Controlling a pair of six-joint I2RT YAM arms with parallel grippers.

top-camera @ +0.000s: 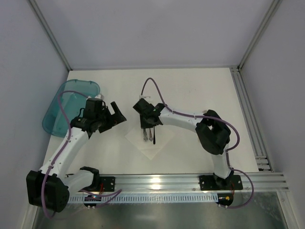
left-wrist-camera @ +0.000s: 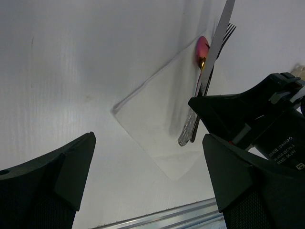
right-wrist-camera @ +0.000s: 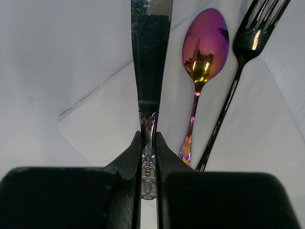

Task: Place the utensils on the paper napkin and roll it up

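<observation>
**Right fingers clamped on knife, left spread and empty**

Right fingers (right-wrist-camera: 128,162) pinched tight on the knife (right-wrist-camera: 150,57) handle; blade runs straight up mid-frame in the right wrist view. Can't tell if the blade touches the paper. Spoon (right-wrist-camera: 205,43) and fork (right-wrist-camera: 257,28) lie side by side just right of the knife, on the napkin (right-wrist-camera: 105,129). Napkin sits flat on the worktop (top-camera: 190,90), centre of the top view, corner-on. Left fingers (left-wrist-camera: 66,167) spread wide, gripping nothing, left of the napkin. Teal tub (top-camera: 59,107) at far left.
</observation>
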